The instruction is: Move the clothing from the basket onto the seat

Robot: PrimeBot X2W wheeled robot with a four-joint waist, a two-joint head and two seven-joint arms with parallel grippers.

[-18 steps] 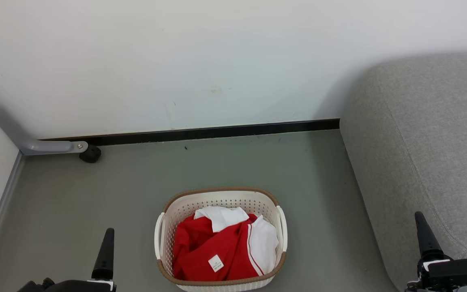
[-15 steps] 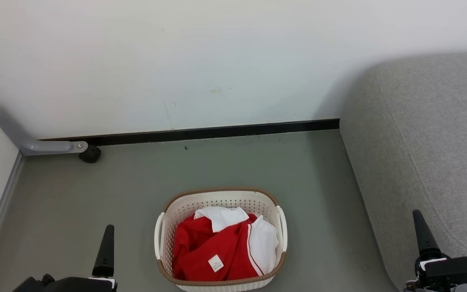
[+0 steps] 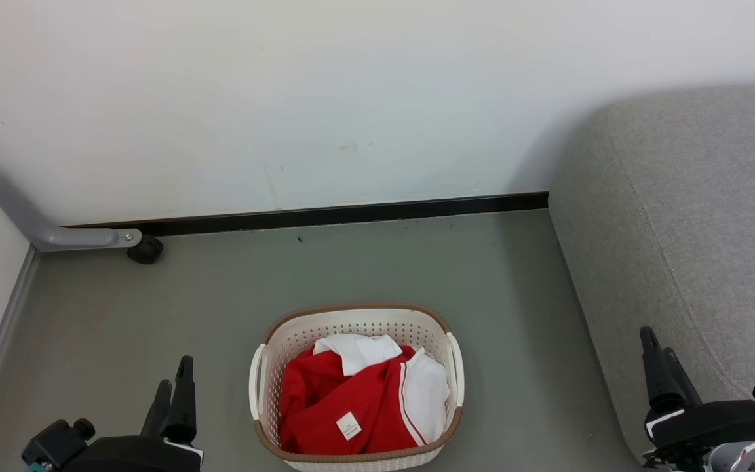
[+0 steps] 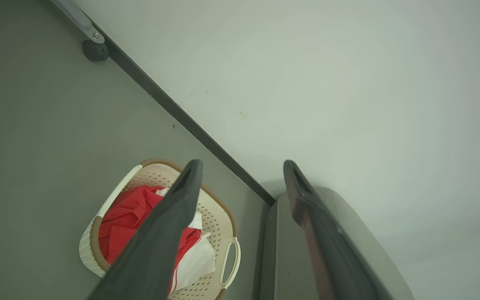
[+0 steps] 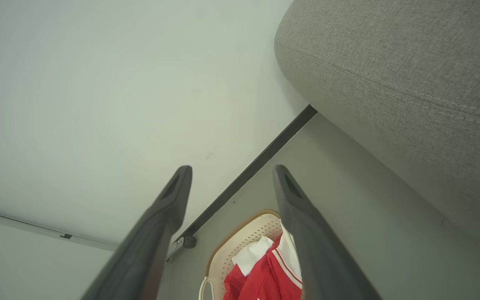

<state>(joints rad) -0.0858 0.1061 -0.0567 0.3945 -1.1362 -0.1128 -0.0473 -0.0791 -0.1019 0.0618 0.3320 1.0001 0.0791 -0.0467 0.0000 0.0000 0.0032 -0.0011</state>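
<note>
Seemingly soft, light red-and-white clothing [image 3: 351,403] lies in the oval cream plastic basket [image 3: 358,307] at 6 o'clock; pinch a raised fold. Left gripper [image 3: 175,373] and right gripper [image 3: 657,342] gape, empty.

We counted one basket [image 3: 358,313] with two white side handles [image 3: 257,387]. It held one heap of red-and-white clothing [image 3: 345,393]; we could not tell how many garments. One small white tag [image 3: 349,425]. One grey seat [image 3: 698,216]. Two grippers, the left gripper [image 3: 176,372] and the right gripper [image 3: 656,341], with two dark fingers each. One black floor stop [image 3: 146,249].
</note>
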